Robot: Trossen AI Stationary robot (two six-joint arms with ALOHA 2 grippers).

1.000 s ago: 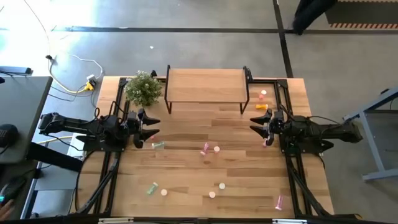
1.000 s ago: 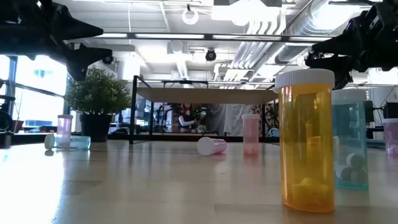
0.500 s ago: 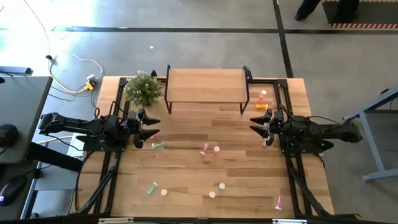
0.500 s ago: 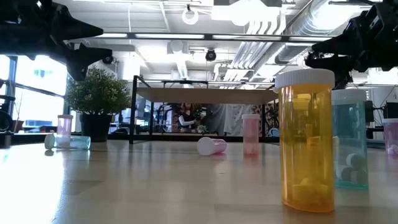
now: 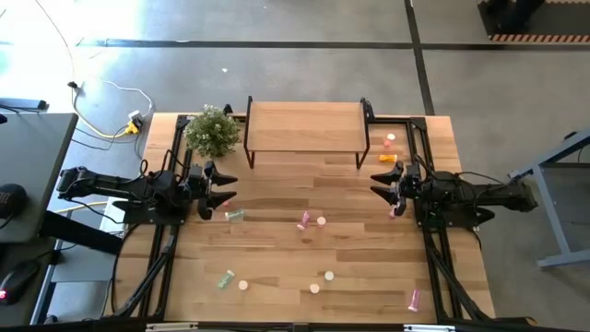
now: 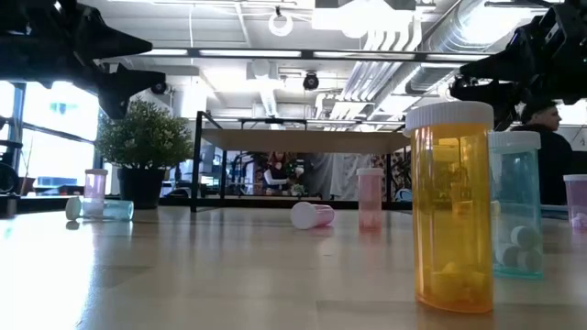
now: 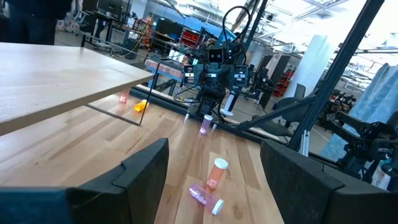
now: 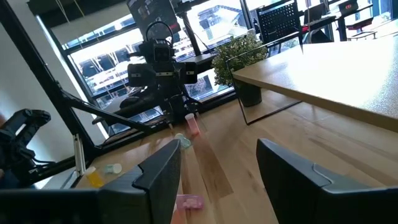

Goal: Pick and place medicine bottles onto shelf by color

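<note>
The light-wood shelf (image 5: 304, 129) stands on black legs at the table's far middle, with nothing on its top. Small bottles rest on the table: a pale green one lying (image 5: 234, 215), two pink ones mid-table (image 5: 303, 220), an orange one (image 5: 388, 158) and a pink one (image 5: 391, 140) right of the shelf, and others near the front edge (image 5: 225, 278). My left gripper (image 5: 221, 189) is open above the table's left side. My right gripper (image 5: 378, 183) is open above the right side, with a pink bottle (image 5: 395, 210) just beside it. Both are empty.
A potted plant (image 5: 213, 130) stands left of the shelf. In the low view an orange bottle (image 6: 449, 206) and a teal one (image 6: 518, 206) stand close to the camera. A person (image 6: 543, 115) shows beyond the table at the right. Small bottles rest between the grippers.
</note>
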